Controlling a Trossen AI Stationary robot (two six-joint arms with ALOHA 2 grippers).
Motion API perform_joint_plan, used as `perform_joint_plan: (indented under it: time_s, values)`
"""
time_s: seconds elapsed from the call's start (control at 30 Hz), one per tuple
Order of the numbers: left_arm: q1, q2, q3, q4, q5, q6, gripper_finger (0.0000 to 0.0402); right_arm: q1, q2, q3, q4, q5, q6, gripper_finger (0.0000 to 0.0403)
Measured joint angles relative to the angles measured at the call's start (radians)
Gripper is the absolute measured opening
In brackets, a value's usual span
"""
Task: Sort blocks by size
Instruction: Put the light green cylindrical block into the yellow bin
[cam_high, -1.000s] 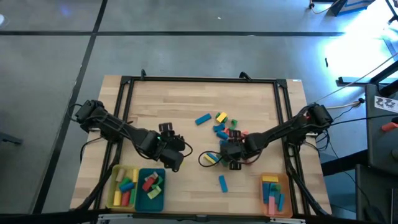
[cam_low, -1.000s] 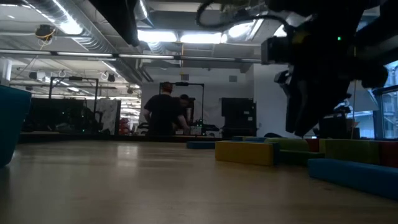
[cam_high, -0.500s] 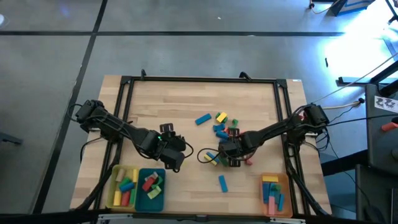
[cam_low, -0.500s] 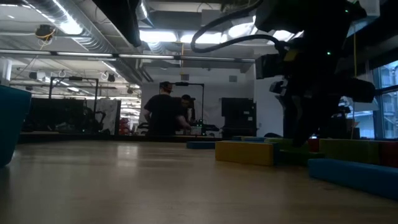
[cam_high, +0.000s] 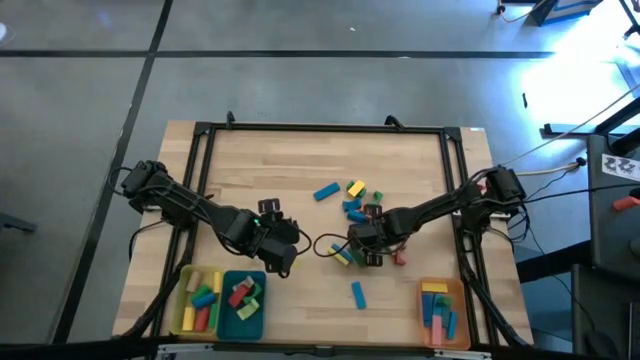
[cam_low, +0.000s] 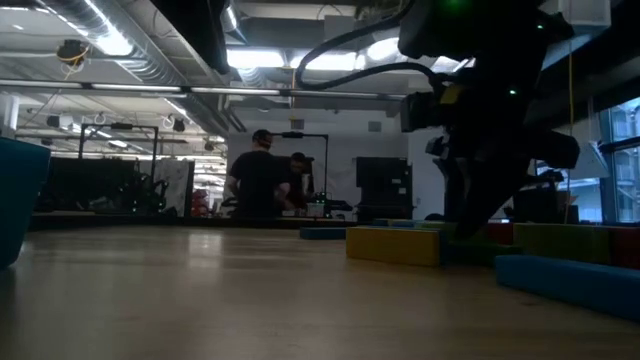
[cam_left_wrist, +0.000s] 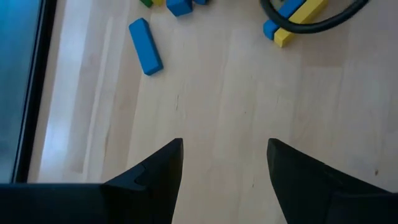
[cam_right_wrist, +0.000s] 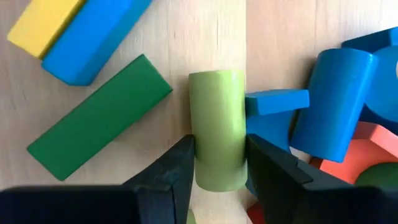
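Right wrist view puts the nearest thing between the right gripper's (cam_right_wrist: 219, 168) two dark fingers: a light green cylinder block (cam_right_wrist: 217, 127) lying on the wooden table (cam_right_wrist: 205, 37), not yet pinched by those fingers. Just beside it lies a dark green bar (cam_right_wrist: 99, 117), and farther on a blue bar (cam_right_wrist: 93, 38) touches a yellow bar (cam_right_wrist: 43, 23). On the cylinder's other side, blue blocks (cam_right_wrist: 333, 106) and a red piece (cam_right_wrist: 367, 155) crowd together.

In the high view the right gripper (cam_high: 362, 245) sits low in the loose pile of blocks (cam_high: 355, 205) at mid-table. The left gripper (cam_high: 280, 255) hangs near the yellow tray (cam_high: 185, 300) and teal tray (cam_high: 243, 318), fingers (cam_left_wrist: 155, 174) spread over bare wood. A lone blue bar (cam_high: 357, 294) lies apart, and the orange tray (cam_high: 458, 325) holds sorted blocks.
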Motion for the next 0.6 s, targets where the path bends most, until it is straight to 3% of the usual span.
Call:
perform_joint_plan:
  time_s: [0.6]
  values:
    - [-0.007, -0.029, 0.0, -0.01, 0.0, 0.013, 0.021, -0.007, 0.005, 0.004, 0.018, -0.066, 0.001, 0.0143]
